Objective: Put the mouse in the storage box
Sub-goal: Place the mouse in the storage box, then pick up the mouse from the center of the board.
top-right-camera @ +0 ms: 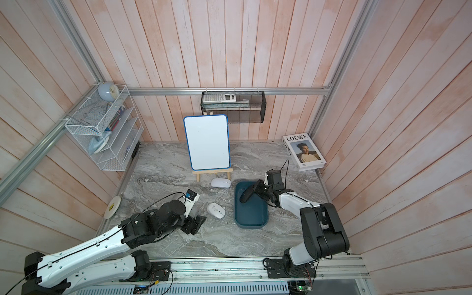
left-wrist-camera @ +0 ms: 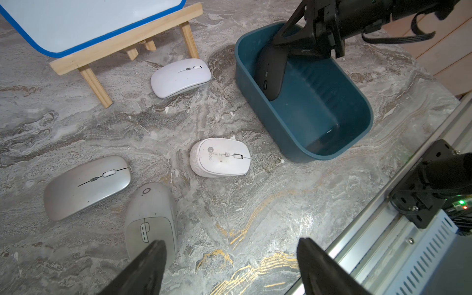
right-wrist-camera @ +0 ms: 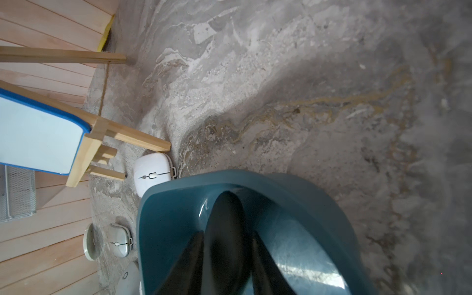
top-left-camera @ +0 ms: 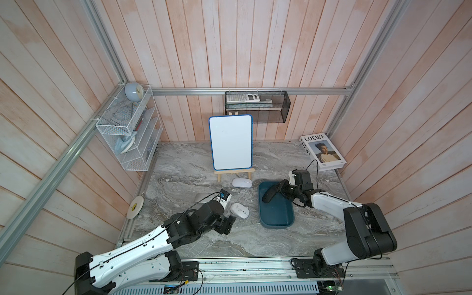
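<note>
Black mouse (top-left-camera: 270, 194) is in the box (top-left-camera: 277, 222) — at the far end, tipped steeply, its long axis slanting down from the right gripper (right-wrist-camera: 226, 238), wheel end seemingly lowest, on the floor. The jaws flank its top and underside; pinching or loose, I can't tell. Left gripper (left-wrist-camera: 231, 242) hangs wide open and empty. By the look of it — light, rigid, smooth shell, likely slippery. Best taken across the waist. Expect it to flop flat once freed.
</note>
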Controlling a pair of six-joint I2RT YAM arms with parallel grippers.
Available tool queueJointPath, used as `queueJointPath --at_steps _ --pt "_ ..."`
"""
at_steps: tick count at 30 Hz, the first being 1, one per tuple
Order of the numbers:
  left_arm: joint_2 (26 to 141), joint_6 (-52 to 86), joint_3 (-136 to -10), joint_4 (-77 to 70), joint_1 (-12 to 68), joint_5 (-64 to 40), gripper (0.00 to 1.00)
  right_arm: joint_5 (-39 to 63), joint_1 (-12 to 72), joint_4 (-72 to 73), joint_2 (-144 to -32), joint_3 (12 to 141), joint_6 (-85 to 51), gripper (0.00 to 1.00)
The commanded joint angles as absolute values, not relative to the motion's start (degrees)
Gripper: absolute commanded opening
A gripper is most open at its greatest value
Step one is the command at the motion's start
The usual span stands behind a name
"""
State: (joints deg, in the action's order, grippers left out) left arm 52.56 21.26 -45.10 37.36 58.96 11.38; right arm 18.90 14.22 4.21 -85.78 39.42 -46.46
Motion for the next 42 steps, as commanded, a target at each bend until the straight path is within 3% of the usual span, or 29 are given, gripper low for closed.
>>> queueJointPath --at_steps 1,6,13,15,20,22,26,35,42 --pt "53.0 21.7 -44.2 36.2 58.7 10.9 0.86 17.6 14.4 0.9 -83.5 39.4 -45.1 0.42" --pt "52.8 21.6 -44.3 36.3 58.7 10.9 0.86 16.5 14.2 -1.5 -82.0 39.9 -43.9 0.5" --pt "53.0 23.7 -44.1 35.6 58.5 14.9 0.86 15.2 14.1 -8.6 -77.3 43.0 -39.0 0.51" --pt "54.0 25.5 -43.7 35.1 57.2 16.4 0.91 15.8 14.1 -11.3 -75.5 44.4 -37.6 0.51" --pt "58.8 34.7 -42.3 36.9 42.4 12.6 0.93 16.1 14.1 -16.8 -69.7 46.4 -34.8 0.52" --pt "60.3 37.1 -41.2 36.2 40.1 12.5 0.93 15.9 14.1 -17.7 -67.3 46.2 -34.4 0.54" --pt "63.0 39.9 -40.5 36.9 40.1 16.5 0.99 15.0 14.1 -16.3 -62.3 43.7 -36.3 0.58" --pt "78.4 37.5 -42.7 36.2 40.8 18.2 1.0 16.0 14.0 -15.7 -60.0 42.6 -37.6 0.61" --pt "83.3 36.8 -41.2 31.7 42.4 16.3 1.0 15.5 14.0 -15.6 -60.9 42.8 -36.9 0.62"
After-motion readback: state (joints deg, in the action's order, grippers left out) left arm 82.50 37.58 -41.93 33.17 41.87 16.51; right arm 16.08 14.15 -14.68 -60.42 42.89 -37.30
